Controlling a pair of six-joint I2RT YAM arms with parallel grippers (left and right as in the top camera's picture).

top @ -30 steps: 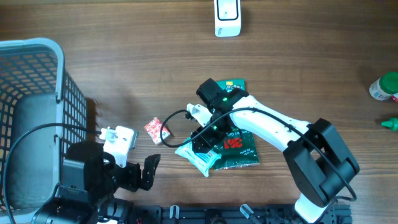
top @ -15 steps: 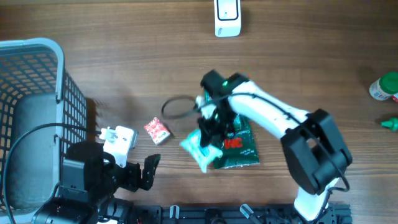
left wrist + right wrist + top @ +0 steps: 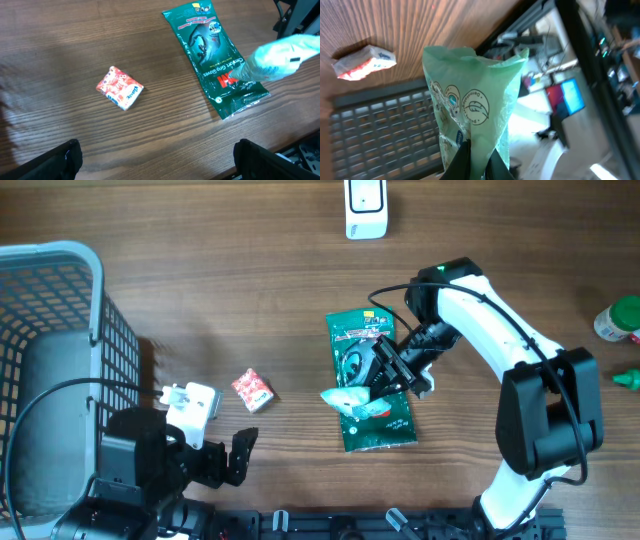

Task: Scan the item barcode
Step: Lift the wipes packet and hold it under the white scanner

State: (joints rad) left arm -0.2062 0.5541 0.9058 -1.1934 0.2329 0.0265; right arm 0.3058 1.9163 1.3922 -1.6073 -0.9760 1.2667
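– Pouch location?
– The pale green plastic pouch [image 3: 352, 401] hangs from the right gripper [image 3: 385, 375], which is clenched on its edge above the dark green glove packet [image 3: 210, 45]. The left gripper [image 3: 228, 458] is spread wide and idle.
– Next move?
– Carry it slowly towards the white scanner [image 3: 365, 208] at the surface's [image 3: 200, 280] far edge. I can't see the barcode, so rotate until it faces the scanner and hold steady. That thin pinch may slip.

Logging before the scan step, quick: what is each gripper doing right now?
Left gripper: open, holding nothing.
Right gripper: closed on the pale green pouch.
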